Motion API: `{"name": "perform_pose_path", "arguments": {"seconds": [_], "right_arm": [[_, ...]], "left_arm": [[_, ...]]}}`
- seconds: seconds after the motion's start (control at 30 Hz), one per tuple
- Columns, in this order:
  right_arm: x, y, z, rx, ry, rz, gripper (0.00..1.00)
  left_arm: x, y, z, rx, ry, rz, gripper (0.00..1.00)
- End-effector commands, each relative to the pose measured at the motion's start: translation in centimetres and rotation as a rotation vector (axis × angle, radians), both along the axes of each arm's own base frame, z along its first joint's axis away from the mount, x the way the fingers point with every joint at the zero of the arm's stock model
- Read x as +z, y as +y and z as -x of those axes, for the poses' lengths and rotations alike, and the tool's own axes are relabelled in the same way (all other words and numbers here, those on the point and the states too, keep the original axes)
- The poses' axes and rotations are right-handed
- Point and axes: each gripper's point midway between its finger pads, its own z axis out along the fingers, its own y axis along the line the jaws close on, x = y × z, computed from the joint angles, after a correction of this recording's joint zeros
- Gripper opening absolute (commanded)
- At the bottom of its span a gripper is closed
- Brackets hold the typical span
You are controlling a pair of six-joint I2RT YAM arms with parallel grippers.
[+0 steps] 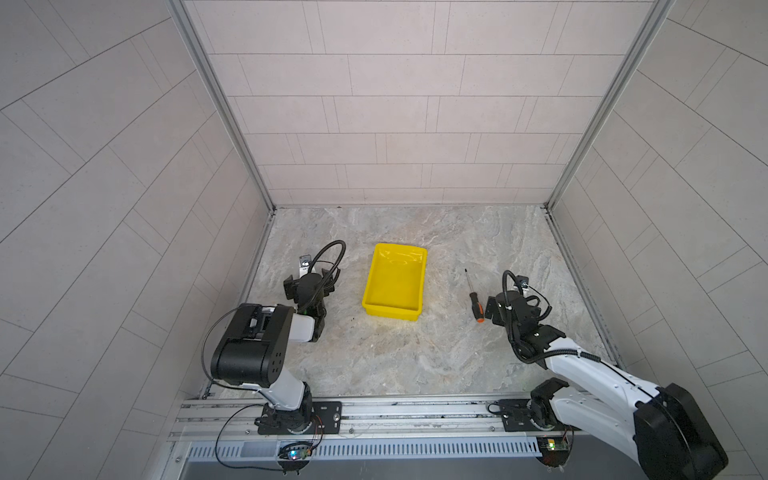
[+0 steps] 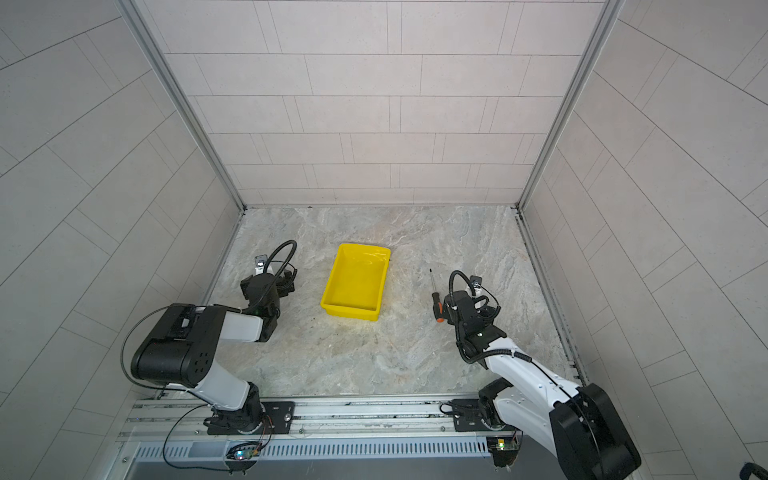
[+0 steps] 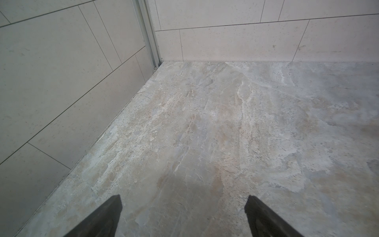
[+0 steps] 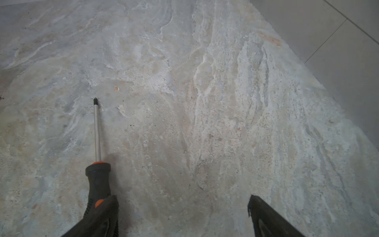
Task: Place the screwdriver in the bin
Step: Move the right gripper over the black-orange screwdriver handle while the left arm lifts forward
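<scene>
Hanging low over the bench [image 1: 415,361], my right end effector [image 4: 182,198] is spread as wide as it goes and grips nothing; between its two fingers there is only bare stone. Closest to me, the screwdriver [image 4: 98,176] lies flat on the bench. Its black handle disappears behind one finger [image 4: 102,219] in the wrist view (not into the gap, which is the trouble), and its shaft points away from me. Whether finger and handle touch I cannot tell. I judge the reach nearly made but not lined up. If I closed now I would pinch air. If I dropped straight down, that finger could land on the rounded handle and roll or skid it across the smooth surface, perhaps turning it out of line. A small sideways shift looks needed first. Farther off, in both top views, the bin [image 1: 390,313] sits empty near the middle of the bench, well apart from the screwdriver. With a loose hold, that slim handle could tip and slip out on the way over, or the tip could catch the rim. Beyond the bin, my left end effector [image 3: 184,196] hangs with fingers parted over bare bench, holding nothing.
</scene>
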Motion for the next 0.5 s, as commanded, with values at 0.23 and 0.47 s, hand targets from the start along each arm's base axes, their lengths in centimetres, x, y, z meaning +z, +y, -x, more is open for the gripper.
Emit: {"name": "perform_pose_path", "arguments": {"seconds": [0.23, 0.47], "right_arm": [[0.9, 0.4, -0.6, 0.028, -0.053, 0.006, 1.0], [0.2, 5.1, -1.3, 0.188, -0.048, -0.056, 0.99]], "left_arm": [[2.0, -2.8, -0.6, -0.176, -0.053, -0.007, 1.0], [8.9, -4.7, 2.6, -0.161, 0.107, 0.197, 1.0]]}}
